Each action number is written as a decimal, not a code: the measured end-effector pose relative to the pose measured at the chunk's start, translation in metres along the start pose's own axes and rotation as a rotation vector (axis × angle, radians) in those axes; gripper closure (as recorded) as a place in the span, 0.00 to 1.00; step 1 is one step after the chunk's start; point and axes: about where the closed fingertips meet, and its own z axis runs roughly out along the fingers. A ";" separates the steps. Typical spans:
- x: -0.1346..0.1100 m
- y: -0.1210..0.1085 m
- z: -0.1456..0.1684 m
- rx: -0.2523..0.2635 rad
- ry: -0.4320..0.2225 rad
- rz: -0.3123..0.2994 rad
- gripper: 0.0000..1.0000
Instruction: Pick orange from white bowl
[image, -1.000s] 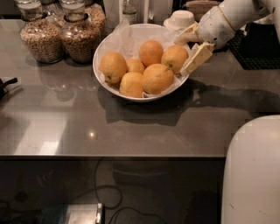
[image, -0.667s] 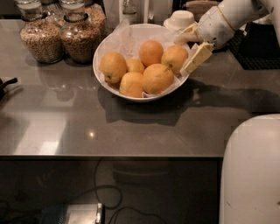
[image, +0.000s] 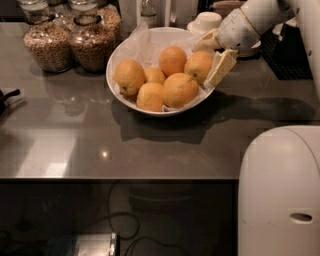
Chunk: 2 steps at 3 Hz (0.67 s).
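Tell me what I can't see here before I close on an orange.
Camera view:
- The pincer at the right rim of the bowl: contact with the nearest orange unclear from this angle.
- Bowl floor: covered by oranges and paper.
- The jars: tops cut by the upper edge.

Our arm (image: 262, 15) comes in from the upper right, its white wrist (image: 239, 31) angled down and to the left. The gripper (image: 212, 54) is at its end, pale yellow fingers (image: 221, 66) spread apart, one above the other. Our white elbow (image: 280, 190) fills the lower right.
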 end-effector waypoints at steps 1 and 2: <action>-0.004 -0.005 0.009 -0.022 0.002 -0.025 0.21; -0.012 -0.019 0.025 -0.035 -0.012 -0.076 0.40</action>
